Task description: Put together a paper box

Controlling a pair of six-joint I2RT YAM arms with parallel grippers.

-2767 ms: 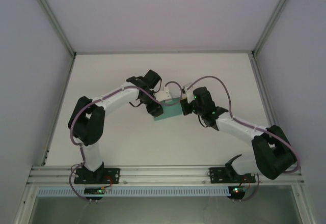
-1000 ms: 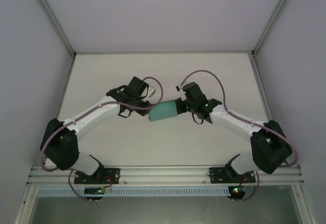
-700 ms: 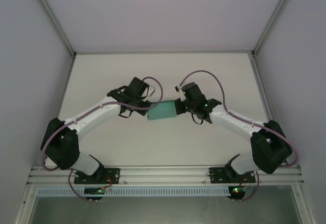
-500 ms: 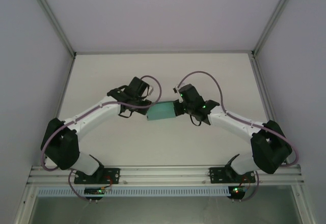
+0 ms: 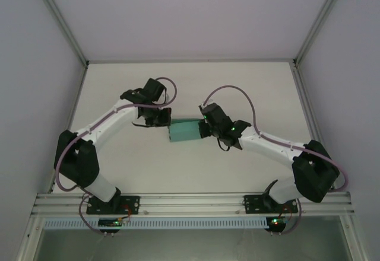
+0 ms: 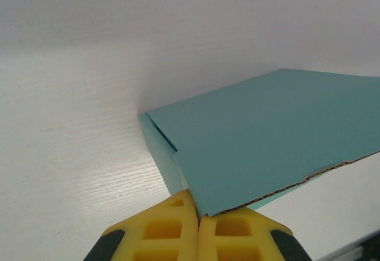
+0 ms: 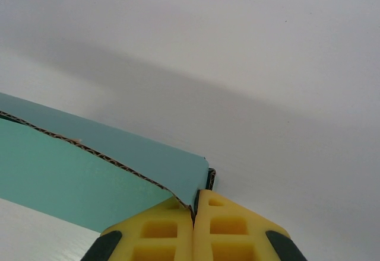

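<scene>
The teal paper box (image 5: 184, 131) hangs flat between my two arms near the middle of the white table. My left gripper (image 5: 161, 119) is at its left end. In the left wrist view the yellow fingers (image 6: 169, 228) of that gripper (image 6: 198, 206) are shut on a corner of the box's top flap (image 6: 267, 136), whose raw corrugated edge shows. My right gripper (image 5: 205, 128) holds the right end. There its jaws (image 7: 195, 201) are shut on the board's edge, and the teal panel (image 7: 71, 181) stretches away to the left.
The white tabletop (image 5: 249, 89) is bounded by grey walls and slanted metal frame posts (image 5: 59, 21). An aluminium rail (image 5: 190, 203) carrying both arm bases runs along the near edge. Purple cables loop above each wrist.
The left gripper has closed onto the box's left end. Both grippers and the box have shifted left, and the left arm's elbow has swung up.
</scene>
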